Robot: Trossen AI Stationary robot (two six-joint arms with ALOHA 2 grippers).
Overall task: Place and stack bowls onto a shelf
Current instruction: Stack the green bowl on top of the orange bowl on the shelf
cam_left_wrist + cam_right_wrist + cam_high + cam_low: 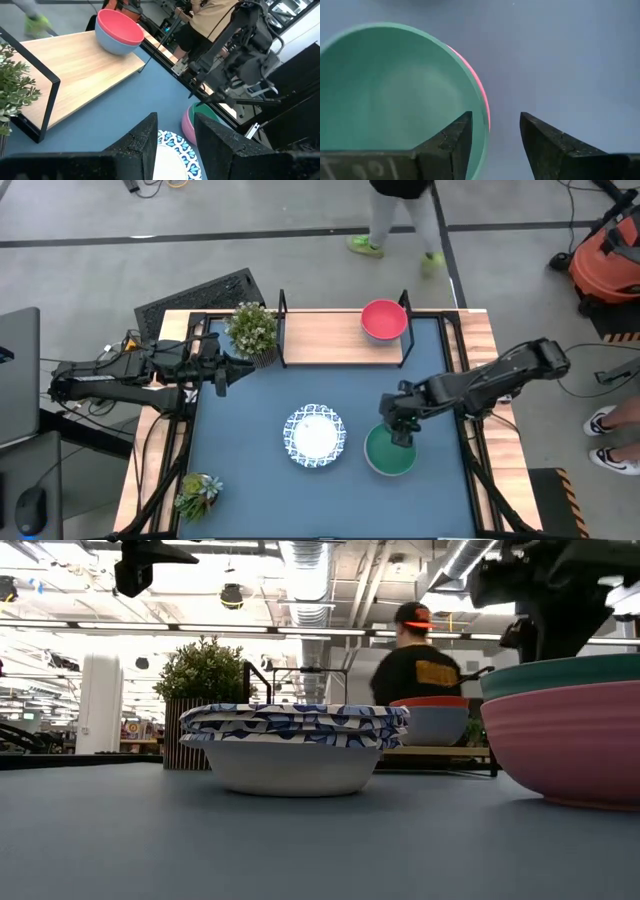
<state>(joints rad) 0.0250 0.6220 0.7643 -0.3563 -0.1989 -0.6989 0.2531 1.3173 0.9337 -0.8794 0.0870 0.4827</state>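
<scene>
A green bowl [390, 452] sits nested in a pink bowl [570, 745] on the blue table at the right. My right gripper [495, 125] is open just above their far rim. One finger is over the green bowl's inside and the other is outside the pink rim [482, 97]. Two stacked white bowls with blue patterned rims [315, 435] stand at the table's middle. A pink bowl nested in a pale blue bowl [384, 320] rests on the right end of the wooden shelf [320, 338]. My left gripper [175, 122] is open and empty by the shelf's left end.
A potted plant [252, 330] stands at the shelf's left end, close to my left gripper. Another small plant [197, 492] sits at the near left corner. The shelf board left of its bowls is bare. A person [425, 655] walks beyond the far edge.
</scene>
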